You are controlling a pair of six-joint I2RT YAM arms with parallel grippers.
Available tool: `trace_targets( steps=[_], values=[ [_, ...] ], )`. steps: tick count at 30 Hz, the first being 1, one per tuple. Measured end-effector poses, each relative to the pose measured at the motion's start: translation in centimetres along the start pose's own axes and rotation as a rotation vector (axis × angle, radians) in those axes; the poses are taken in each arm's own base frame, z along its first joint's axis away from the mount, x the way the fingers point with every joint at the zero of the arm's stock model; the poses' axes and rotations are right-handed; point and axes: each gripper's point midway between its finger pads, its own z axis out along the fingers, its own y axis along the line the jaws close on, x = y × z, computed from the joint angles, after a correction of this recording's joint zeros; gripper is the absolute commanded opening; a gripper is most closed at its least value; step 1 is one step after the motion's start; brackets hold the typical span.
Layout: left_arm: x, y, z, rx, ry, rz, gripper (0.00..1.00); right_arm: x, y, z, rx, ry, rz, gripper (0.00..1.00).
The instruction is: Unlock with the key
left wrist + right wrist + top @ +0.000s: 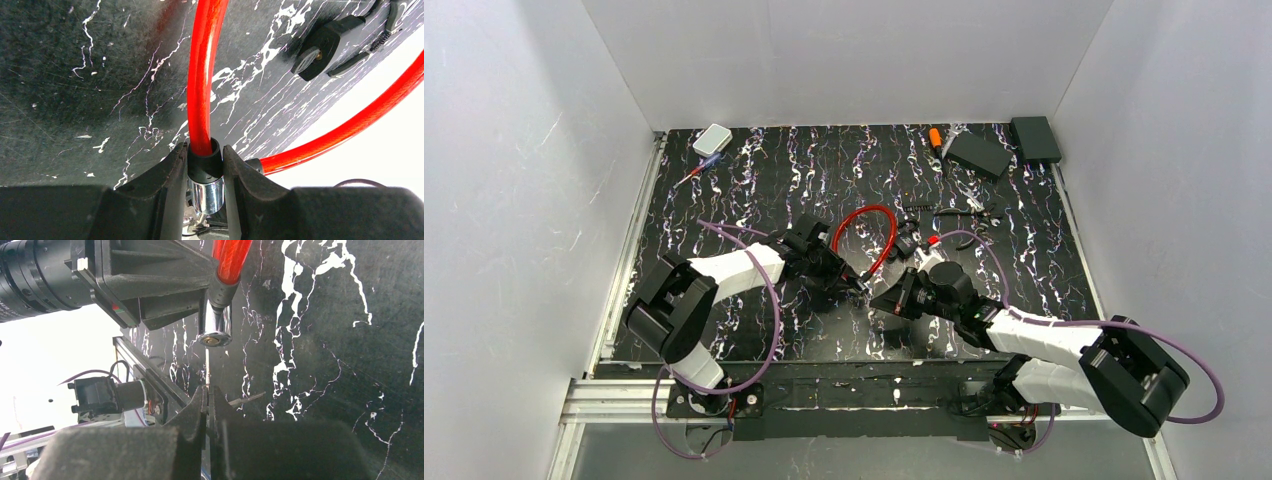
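Fingers (165, 175) of the left end effector (205, 155) were clamped on the black collar (204, 162) at one end of the red cable lock (890, 235). The shiny metal tip (215, 325) of that end stuck out past the fingers, with its round keyhole (211, 340) facing the right end effector (207, 390). The right end effector was pressed tight together on a thin key (207, 367), seen from its edge. The key pointed straight at the keyhole and its tip was right at the hole; I could not tell if it was inside. The red cable curved away in a loop over the dark speckled bench (774, 180), near the middle. A small white box (712, 139) sat at the far left corner, and two black boxes (979, 153) sat at the far right.
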Motion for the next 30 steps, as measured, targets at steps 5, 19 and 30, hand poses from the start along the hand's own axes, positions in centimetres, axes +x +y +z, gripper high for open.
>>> trace_targets(
  steps=[5, 19, 30],
  values=[
    [-0.03, -0.07, -0.15, 0.005, -0.001, -0.001, 0.0, -0.27, -0.02, 0.19, 0.001, -0.014, 0.004, 0.01],
    [-0.12, -0.02, -0.18, 0.005, -0.003, -0.002, 0.0, -0.47, 0.01, 0.56, -0.004, -0.023, 0.009, 0.01],
    [-0.22, -0.18, -0.43, 0.018, -0.007, -0.013, 0.0, -1.05, 0.1, 0.7, -0.011, -0.039, 0.034, 0.01]
  ],
)
